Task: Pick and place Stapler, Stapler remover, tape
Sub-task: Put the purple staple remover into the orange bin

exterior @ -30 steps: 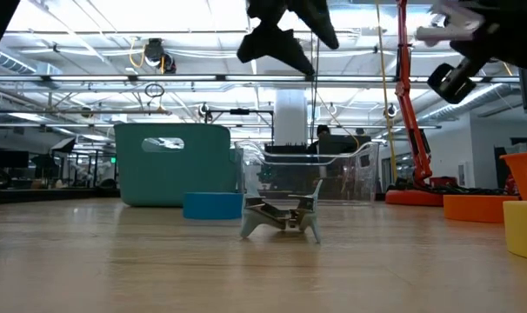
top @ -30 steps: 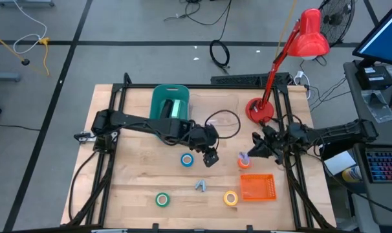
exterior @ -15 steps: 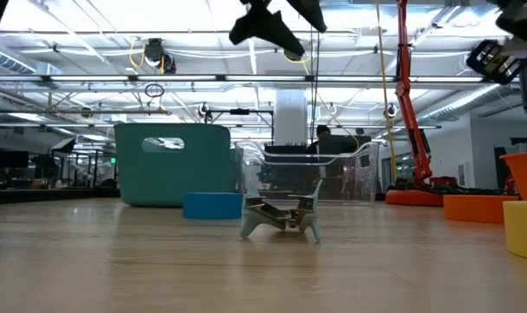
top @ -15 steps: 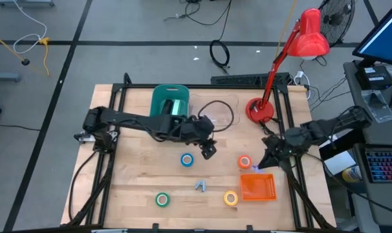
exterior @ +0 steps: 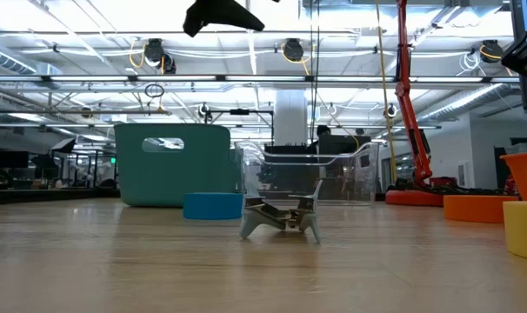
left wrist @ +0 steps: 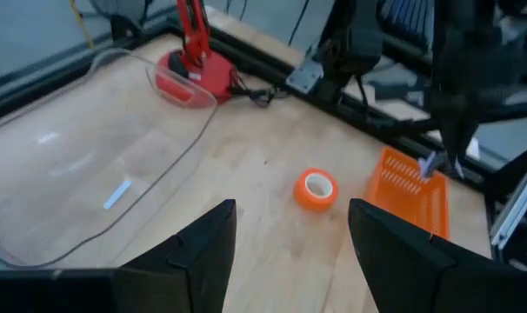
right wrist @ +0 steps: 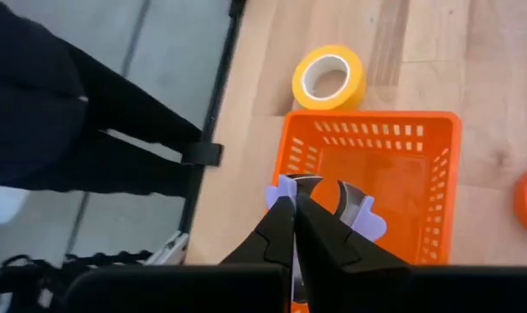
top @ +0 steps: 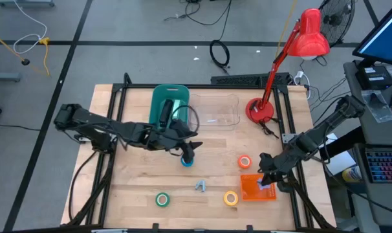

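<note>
My right gripper [right wrist: 294, 207] is shut on a staple remover with lavender grips [right wrist: 366, 217] and hangs over the orange basket [top: 251, 191]. My left gripper [left wrist: 290, 235] stands open with nothing between its fingers, above the blue tape roll [top: 187, 162] near mid-table. A second, grey staple remover [exterior: 281, 217] lies on its side on the wood. The orange tape [top: 244, 162], yellow tape [top: 231, 198] and green tape [top: 162, 200] lie flat on the table. No stapler shows plainly. My right gripper pinches the staple remover between its two fingertips, near one lavender grip [right wrist: 285, 185]. The metal claws [right wrist: 349, 196] and the other grip stick out to one side. The fingers slant down from above. The remover is lifted clear, above the basket's floor.
A teal bin [top: 170, 103] holding something pale green and a clear tray [top: 218, 111] sit at the table's far side. A red desk lamp's base [top: 259, 110] stands at the far right. Black frame rails run along the table's sides.
My right gripper has carried the lavender staple remover from beside the orange tape toward the table's near right, down to above the orange basket, tipping as it went. My left gripper, still open, has drawn back toward the table's left, to above the blue tape.
</note>
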Motion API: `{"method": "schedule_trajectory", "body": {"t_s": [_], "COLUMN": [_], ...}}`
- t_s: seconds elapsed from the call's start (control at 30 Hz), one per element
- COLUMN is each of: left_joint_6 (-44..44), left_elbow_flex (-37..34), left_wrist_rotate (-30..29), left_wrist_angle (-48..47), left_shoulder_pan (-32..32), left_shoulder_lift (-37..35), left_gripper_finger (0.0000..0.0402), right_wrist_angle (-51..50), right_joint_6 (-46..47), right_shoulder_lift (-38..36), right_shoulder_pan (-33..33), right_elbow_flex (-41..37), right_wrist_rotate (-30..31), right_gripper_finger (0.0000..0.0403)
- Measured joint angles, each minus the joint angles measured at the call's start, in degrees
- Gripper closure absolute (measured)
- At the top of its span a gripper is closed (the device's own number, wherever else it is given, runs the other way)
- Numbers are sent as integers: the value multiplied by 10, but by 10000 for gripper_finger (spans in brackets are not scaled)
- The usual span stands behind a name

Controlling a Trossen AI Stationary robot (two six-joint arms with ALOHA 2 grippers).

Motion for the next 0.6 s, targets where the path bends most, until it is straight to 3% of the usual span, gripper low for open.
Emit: {"method": "schedule_trajectory", "body": {"t_s": [0.23,0.6], "left_joint_6": [1,-5], "left_elbow_flex": [-105,-225], "left_wrist_rotate": [-23,-22], "left_wrist_angle": [58,56], "left_shoulder_pan": [-33,-95], "left_shoulder_lift": [-82,-210], "left_gripper_finger": [176,176], "right_wrist_angle": [-9,-32], "right_joint_6": [35,84], "right_shoulder_lift": [80,189], "right_shoulder_pan": [51,86], "right_elbow_flex": [31,46], "right_wrist_rotate": [45,125], "right_gripper_finger": [403,403]}}
